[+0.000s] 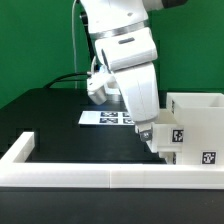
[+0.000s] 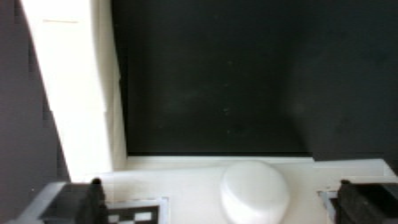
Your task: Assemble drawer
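Note:
The white drawer box (image 1: 195, 125) stands at the exterior view's right, open on top, with marker tags on its side. My gripper (image 1: 150, 135) hangs at the box's near left corner, low over the table. In the wrist view my gripper (image 2: 217, 202) is open, its black fingers (image 2: 71, 203) wide apart. Between them lies a white panel (image 2: 178, 180) with a rounded white knob (image 2: 251, 190) and a tag. A long white wall (image 2: 80, 90) runs away from the panel along one side. Whether the fingers touch the panel is unclear.
The marker board (image 1: 108, 118) lies on the black table behind the arm. A low white rail (image 1: 100, 178) borders the table's front edge and turns back at the exterior view's left (image 1: 18, 150). A cable runs behind the arm.

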Robot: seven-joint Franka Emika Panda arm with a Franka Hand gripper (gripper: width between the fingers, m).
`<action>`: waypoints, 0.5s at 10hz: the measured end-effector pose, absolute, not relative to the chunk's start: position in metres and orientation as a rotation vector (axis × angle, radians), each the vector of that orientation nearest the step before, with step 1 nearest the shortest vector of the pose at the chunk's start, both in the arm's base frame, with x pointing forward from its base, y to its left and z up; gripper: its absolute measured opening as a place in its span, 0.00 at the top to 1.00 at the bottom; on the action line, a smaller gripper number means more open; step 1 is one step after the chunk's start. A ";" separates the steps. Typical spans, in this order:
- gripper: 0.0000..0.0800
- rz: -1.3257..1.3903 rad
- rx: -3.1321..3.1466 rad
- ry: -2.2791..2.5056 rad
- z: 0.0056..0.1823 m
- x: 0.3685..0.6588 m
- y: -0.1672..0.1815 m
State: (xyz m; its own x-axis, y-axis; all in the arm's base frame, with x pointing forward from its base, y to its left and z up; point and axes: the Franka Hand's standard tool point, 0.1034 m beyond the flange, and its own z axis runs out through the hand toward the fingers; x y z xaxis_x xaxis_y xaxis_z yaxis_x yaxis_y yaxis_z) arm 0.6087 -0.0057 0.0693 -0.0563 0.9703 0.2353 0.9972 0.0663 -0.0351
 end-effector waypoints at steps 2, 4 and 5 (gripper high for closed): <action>0.19 -0.168 -2.025 -2.147 0.069 0.609 -0.001; 0.19 -0.135 -2.033 -2.166 0.069 0.609 -0.001; 0.19 -0.139 -2.038 -2.176 0.067 0.609 0.000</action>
State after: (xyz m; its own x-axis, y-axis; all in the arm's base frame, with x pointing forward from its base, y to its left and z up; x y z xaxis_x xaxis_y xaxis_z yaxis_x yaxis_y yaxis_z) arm 0.6092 -0.0004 0.0674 -0.0608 0.9823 0.1773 0.9968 0.0689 -0.0395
